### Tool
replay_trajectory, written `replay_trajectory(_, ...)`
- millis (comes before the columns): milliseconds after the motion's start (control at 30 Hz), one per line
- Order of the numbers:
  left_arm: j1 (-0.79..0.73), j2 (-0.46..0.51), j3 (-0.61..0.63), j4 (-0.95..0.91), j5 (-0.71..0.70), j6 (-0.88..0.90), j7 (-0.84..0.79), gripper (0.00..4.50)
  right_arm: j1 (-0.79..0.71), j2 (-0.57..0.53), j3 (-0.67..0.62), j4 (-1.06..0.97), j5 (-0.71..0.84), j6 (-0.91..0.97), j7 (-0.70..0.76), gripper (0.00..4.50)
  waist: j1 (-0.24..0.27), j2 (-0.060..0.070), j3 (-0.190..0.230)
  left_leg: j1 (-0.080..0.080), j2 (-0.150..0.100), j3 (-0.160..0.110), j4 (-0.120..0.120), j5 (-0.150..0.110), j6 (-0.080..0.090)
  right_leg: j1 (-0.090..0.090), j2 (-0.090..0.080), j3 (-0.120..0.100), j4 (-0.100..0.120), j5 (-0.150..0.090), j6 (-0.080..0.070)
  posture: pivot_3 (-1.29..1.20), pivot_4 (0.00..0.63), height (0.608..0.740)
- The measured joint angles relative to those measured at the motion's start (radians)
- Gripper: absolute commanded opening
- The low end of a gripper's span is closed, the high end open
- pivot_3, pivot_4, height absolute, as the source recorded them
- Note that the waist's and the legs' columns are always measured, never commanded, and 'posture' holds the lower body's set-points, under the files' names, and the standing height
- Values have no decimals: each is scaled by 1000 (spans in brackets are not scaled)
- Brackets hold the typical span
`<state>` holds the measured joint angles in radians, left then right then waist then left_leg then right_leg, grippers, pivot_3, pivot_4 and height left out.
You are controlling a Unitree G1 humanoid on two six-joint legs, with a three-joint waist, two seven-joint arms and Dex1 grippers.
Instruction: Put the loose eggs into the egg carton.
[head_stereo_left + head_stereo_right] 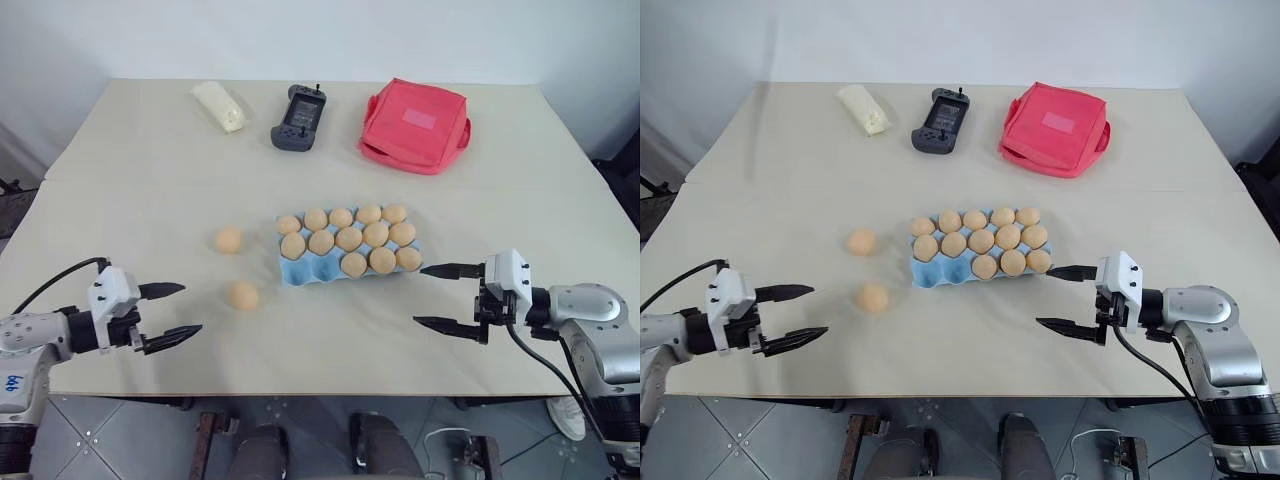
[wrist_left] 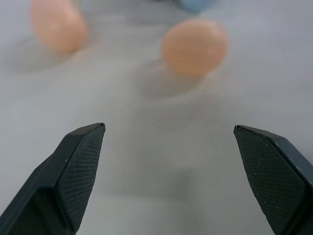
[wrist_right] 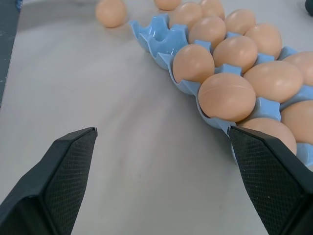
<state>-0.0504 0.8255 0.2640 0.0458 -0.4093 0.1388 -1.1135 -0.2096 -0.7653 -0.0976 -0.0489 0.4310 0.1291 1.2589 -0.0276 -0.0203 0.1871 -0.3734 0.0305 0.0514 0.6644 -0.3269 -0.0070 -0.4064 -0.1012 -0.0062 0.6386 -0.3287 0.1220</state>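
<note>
carton's (image 3: pixel 166 41) two empty cups, wrist view

A cream-coloured table (image 1: pixel 150 180) carries three bystanders along its far side, all well beyond both pincers. The pale oblong packet (image 1: pixel 220 105) lies far ahead of the left pincer, angled on the tabletop. The dark handheld game controller (image 1: pixel 299 118) sits just beside it, toward the middle. The red square fabric pouch (image 1: pixel 415 126) rests far ahead of the right pincer, apart from the controller.
</note>
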Motion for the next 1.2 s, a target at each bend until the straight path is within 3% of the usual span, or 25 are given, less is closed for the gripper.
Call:
replay_trajectory(267,-140,-185,-171,51,89,-55,92,4500,1,9,-1,-3,1,-16,-24,4483,-1,0,0,1,-1,3,2,1,0,1,3,-1,1,2,2,0,150,740)
replay_trajectory(367,-168,-210,-206,89,121,-85,105,3863,5,30,2,-14,1,-16,-40,4500,-1,0,0,2,-1,4,2,1,0,1,4,-1,2,2,2,0,150,740)
replay_trajectory(500,-170,-212,-199,103,125,-105,113,2655,14,36,4,-30,2,-15,-56,4500,2,0,0,2,0,4,2,1,0,0,3,-1,2,2,2,0,150,740)
replay_trajectory(567,-170,-207,-185,85,99,-83,104,2407,31,46,4,-40,11,-15,-65,4500,2,0,0,2,0,4,2,1,0,0,2,-1,2,2,2,0,150,740)
replay_trajectory(733,-235,-199,-182,-38,31,6,91,2407,54,78,-1,-77,50,-15,-84,4500,7,0,0,2,-1,4,4,1,0,1,2,-1,2,2,2,0,150,740)
replay_trajectory(900,-351,-302,-273,-84,23,60,116,2407,77,106,-24,-144,101,-13,-110,4500,22,0,0,3,-2,4,5,1,1,4,4,-1,0,3,4,0,150,740)
replay_trajectory(1200,-534,-506,-402,184,178,-41,230,2407,125,110,-39,-218,110,4,-177,4500,25,0,0,2,-2,4,13,1,1,8,6,-2,-2,4,4,0,150,740)
